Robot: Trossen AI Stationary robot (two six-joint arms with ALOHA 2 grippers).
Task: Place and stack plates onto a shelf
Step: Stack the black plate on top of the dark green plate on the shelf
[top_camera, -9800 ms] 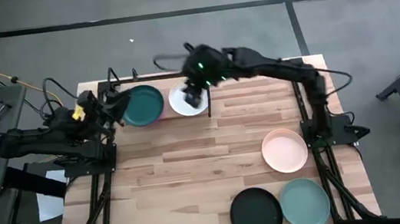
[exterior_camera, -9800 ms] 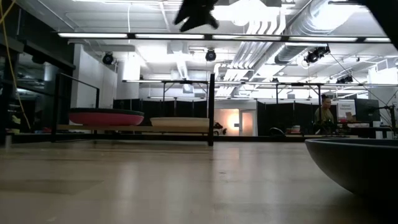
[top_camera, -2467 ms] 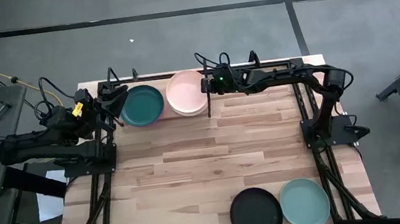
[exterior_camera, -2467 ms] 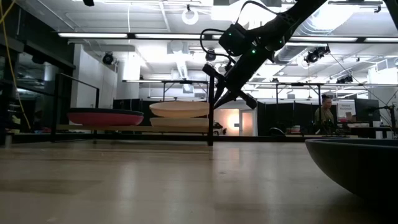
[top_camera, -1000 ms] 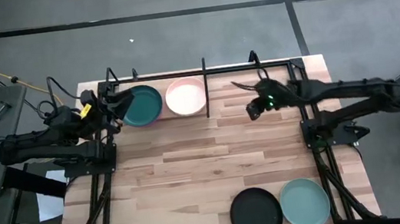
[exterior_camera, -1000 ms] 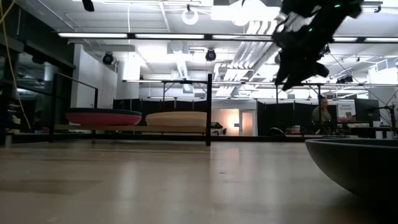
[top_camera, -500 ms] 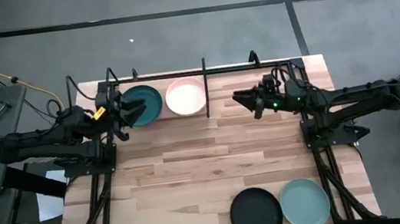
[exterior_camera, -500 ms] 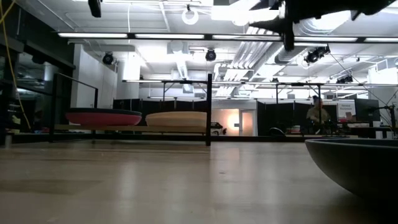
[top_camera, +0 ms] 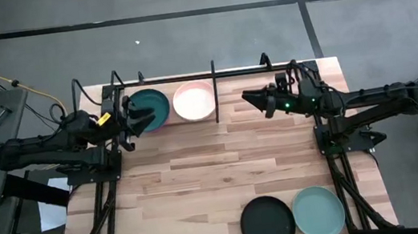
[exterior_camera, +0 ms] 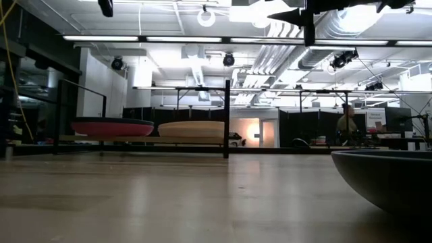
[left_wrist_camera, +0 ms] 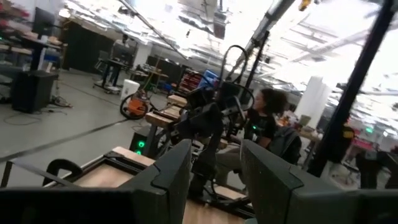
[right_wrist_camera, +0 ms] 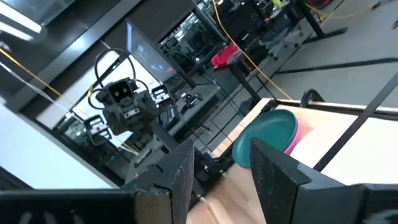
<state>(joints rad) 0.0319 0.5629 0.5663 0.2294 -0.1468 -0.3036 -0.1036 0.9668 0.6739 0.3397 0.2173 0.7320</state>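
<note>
Plates, black (top_camera: 267, 222) and grey-green (top_camera: 318, 212), lie at the table's near edge, nearer the right gripper (top_camera: 250, 98), its fingers apart and empty.

Two stacks of plates sit side by side in the shelf (top_camera: 211, 74) at the table's far edge, left of its divider; two single plates lie at the near edge.

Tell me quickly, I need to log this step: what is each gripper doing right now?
Left gripper: open, empty, beside the teal plate.
Right gripper: open, empty, right of the shelf divider.
</note>
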